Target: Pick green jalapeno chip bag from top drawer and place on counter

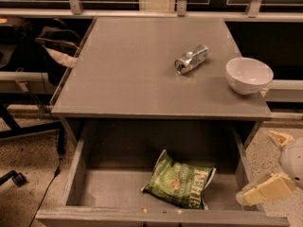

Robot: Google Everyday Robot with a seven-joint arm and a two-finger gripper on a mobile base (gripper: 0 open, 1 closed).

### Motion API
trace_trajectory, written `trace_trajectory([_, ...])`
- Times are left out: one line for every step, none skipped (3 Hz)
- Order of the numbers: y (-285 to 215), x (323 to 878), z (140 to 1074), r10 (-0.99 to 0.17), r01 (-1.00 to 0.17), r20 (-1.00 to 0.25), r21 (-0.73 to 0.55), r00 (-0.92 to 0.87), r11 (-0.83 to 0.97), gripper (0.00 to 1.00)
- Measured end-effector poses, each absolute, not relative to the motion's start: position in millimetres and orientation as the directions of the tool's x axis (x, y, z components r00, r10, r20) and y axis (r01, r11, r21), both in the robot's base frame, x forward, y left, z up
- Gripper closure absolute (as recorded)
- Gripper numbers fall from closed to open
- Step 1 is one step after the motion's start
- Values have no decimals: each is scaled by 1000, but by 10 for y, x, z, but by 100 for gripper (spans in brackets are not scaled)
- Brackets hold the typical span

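Green jalapeno chip bag (180, 185) lies flat in top drawer (94, 193) below the counter (132, 79) front edge, right of centre; gripper (263, 166), jaws apart off the front-right corner, should descend onto the crinkled middle, then pinch.

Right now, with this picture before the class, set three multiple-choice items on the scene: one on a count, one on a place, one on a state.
1. How many things rest on the counter? A one; B two; C four.
2. Where is the green jalapeno chip bag? A in the top drawer; B on the floor; C on the counter.
3. The top drawer is: A shut; B pulled open; C taken out of the cabinet.

Answers: 1 B, only a silver can and a white bowl sit there. 2 A, it lies on the drawer's floor, while the pincer is outside the drawer's right side, apart from it. 3 B, its inside shows below the counter.
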State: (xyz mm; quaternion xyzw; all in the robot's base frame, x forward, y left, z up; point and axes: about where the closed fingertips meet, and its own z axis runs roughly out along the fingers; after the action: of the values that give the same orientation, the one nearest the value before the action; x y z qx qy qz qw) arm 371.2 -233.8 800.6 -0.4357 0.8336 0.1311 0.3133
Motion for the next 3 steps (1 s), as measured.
trace_trajectory([-2380,3801,7581,-591,-766,-648,-20,-479,643,0])
trace_trajectory([-2371,3857,7259,-555,-749,-657,23,-510,662,0])
trace_trajectory([-2300,3922,7034,-533,-748,-663,62,-526,661,0])
